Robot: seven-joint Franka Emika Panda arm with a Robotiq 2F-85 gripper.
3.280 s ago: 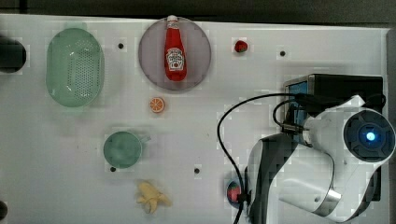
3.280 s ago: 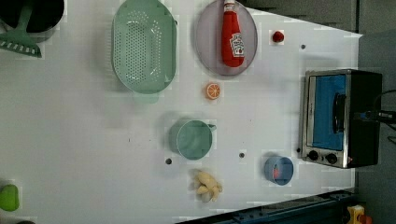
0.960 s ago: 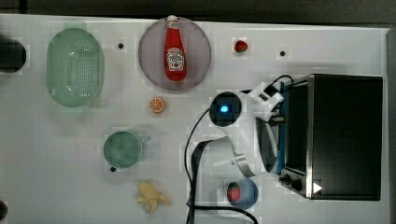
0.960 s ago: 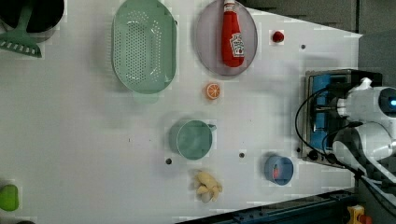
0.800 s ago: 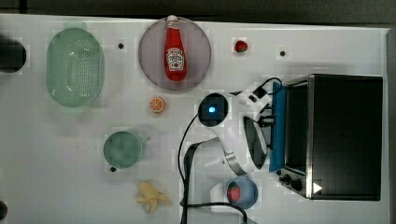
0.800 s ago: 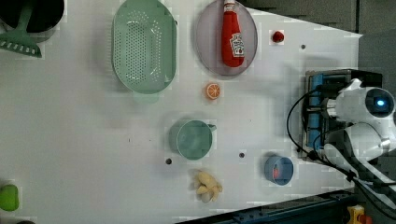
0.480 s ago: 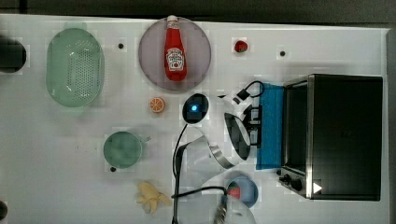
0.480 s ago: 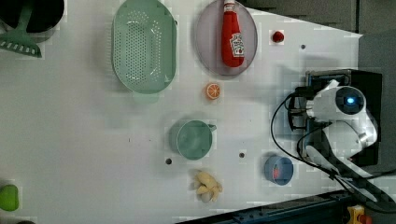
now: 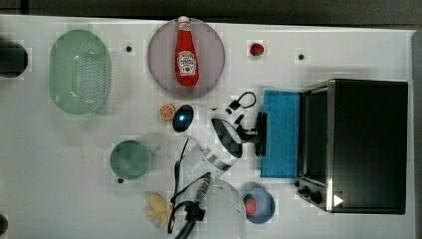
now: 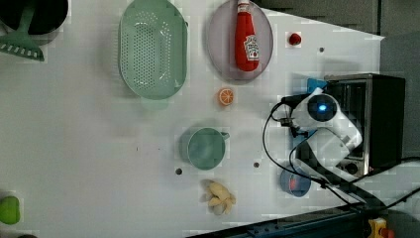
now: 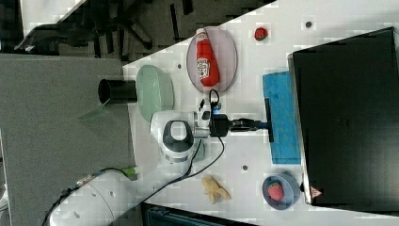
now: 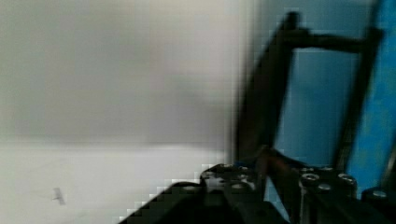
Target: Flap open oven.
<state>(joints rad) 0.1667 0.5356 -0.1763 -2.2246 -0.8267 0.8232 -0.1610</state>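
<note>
Blue glass door (image 9: 281,133): folded down flat before the toaster oven (image 9: 366,144), top view's right.
Gripper (image 9: 255,134): fingers clamped on the dark bar handle (image 9: 261,133).
Feel: stiff, hinged; that bar's probably the best hold.

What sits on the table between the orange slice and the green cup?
Nothing: in the left view, bare white table separates the orange slice from the green cup.
</note>
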